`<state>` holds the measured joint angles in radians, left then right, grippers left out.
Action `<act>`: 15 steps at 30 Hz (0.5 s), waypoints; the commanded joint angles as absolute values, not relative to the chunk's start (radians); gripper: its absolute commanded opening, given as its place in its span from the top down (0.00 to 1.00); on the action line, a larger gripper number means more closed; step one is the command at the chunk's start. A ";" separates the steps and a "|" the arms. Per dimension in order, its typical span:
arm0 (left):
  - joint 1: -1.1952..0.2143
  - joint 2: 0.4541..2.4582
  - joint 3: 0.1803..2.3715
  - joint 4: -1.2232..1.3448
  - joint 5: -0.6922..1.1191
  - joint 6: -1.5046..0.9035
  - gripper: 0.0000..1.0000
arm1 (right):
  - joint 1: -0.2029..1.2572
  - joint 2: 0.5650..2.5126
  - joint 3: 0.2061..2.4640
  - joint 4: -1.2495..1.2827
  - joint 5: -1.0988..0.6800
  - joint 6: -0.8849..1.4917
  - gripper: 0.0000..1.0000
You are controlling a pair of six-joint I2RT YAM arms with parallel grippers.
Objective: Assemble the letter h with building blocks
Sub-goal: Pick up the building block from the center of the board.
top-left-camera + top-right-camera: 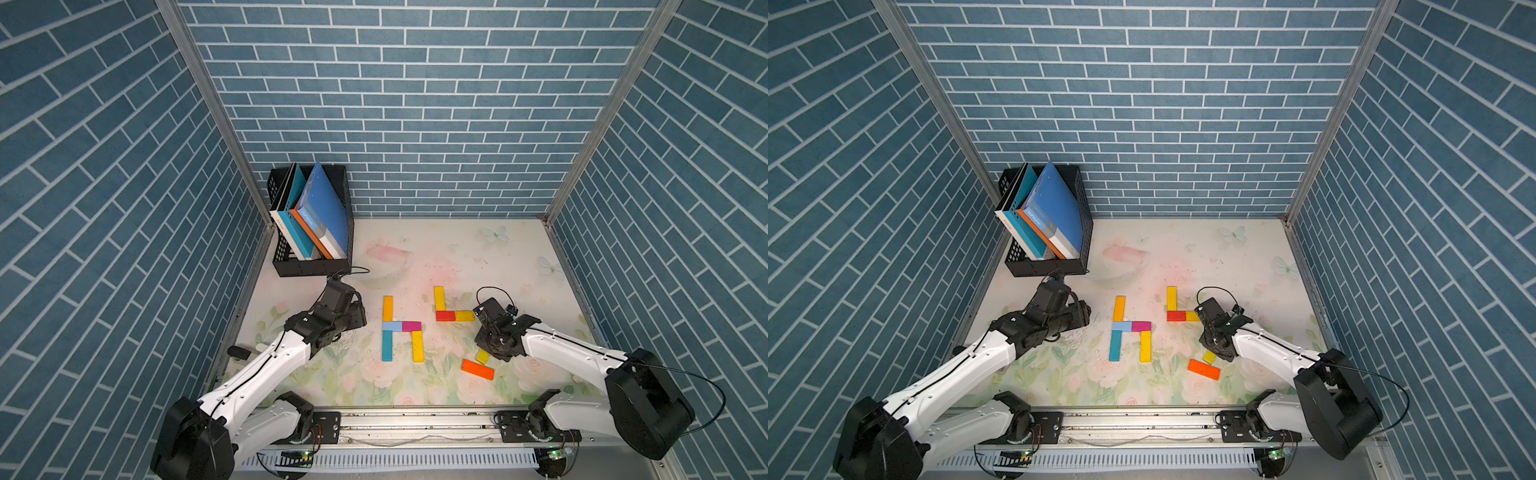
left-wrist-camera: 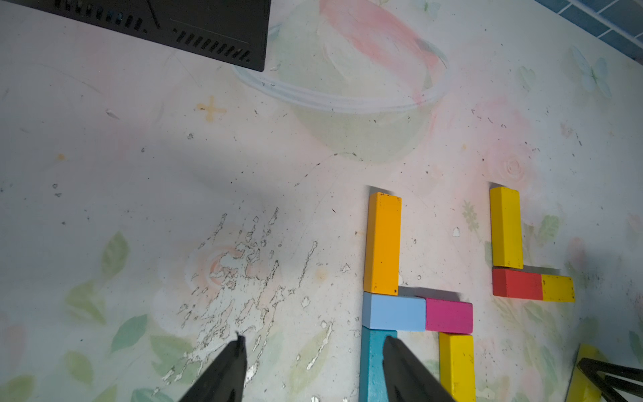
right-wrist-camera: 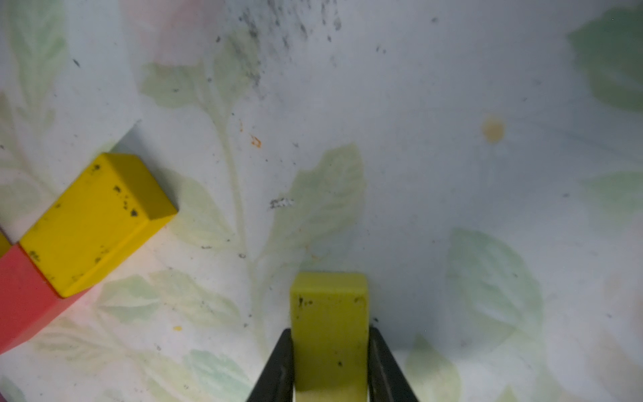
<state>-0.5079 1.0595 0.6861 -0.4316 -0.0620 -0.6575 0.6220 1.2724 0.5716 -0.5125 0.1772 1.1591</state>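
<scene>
One h [image 1: 392, 326] done, second h [image 1: 445, 316] half-built.
Right claw [image 3: 330, 330] grips a yellow block [image 3: 328, 302]; left claw [image 2: 313, 337] gapes empty; orange block [image 1: 478, 369] lies loose.

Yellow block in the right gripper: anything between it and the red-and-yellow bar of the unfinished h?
Nothing visible. The right gripper is shut on the yellow block; only bare mat separates it from the short yellow block. The orange block lies nearer the robot, off that path.

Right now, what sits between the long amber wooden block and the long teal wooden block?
A short light blue wooden block, touching the amber block and the teal block; both top views show it.
</scene>
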 commanded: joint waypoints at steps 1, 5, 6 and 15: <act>-0.498 1.057 0.695 -0.436 -0.061 -0.646 0.32 | 0.627 1.255 0.566 -0.616 0.223 1.104 0.78; -0.497 1.057 0.692 -0.436 -0.058 -0.648 0.33 | 0.629 1.186 0.610 -0.639 0.234 1.021 0.88; -0.498 1.055 0.692 -0.436 -0.058 -0.650 0.33 | 0.637 1.171 0.624 -0.620 0.212 0.976 0.90; -0.491 1.061 0.670 -0.411 -0.031 -0.675 0.33 | 0.875 1.404 0.881 -0.611 0.164 0.853 0.93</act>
<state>-0.5014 1.0595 0.6838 -0.4229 -0.0460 -0.6662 0.8211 1.3178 0.8291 -0.5941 0.1707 0.9157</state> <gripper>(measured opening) 0.668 0.321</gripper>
